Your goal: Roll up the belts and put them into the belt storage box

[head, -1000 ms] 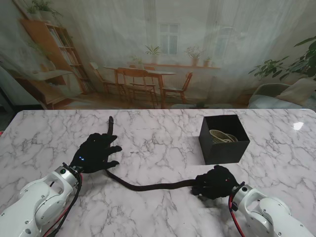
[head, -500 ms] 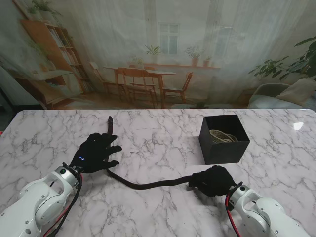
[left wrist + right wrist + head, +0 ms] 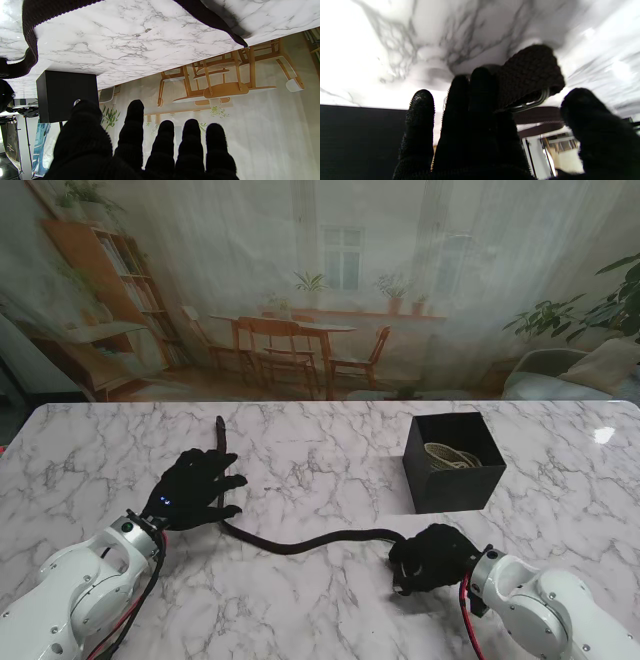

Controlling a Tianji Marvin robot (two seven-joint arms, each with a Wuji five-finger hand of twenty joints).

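A long dark woven belt (image 3: 300,544) lies across the marble table (image 3: 330,470), its thin tip (image 3: 222,426) pointing away from me. My left hand (image 3: 192,488) hovers above it near that tip, fingers spread and holding nothing. My right hand (image 3: 432,558) is curled over the belt's other end. In the right wrist view the woven end with its metal buckle (image 3: 530,72) sits against the fingers (image 3: 475,105), the thumb standing apart. The black storage box (image 3: 447,482) stands just beyond the right hand, with a pale coiled belt (image 3: 450,457) inside. The left wrist view shows the belt (image 3: 30,37) and the box (image 3: 66,95).
A printed backdrop of a room hangs behind the table's far edge. The belt runs across the marble between the two hands, and bare marble lies to the left of the box. The box's dark wall (image 3: 357,140) is close beside my right hand.
My right hand has shifted slightly nearer to me with the belt end. The belt's middle has bowed farther from me, toward the box. The left hand has stayed put.
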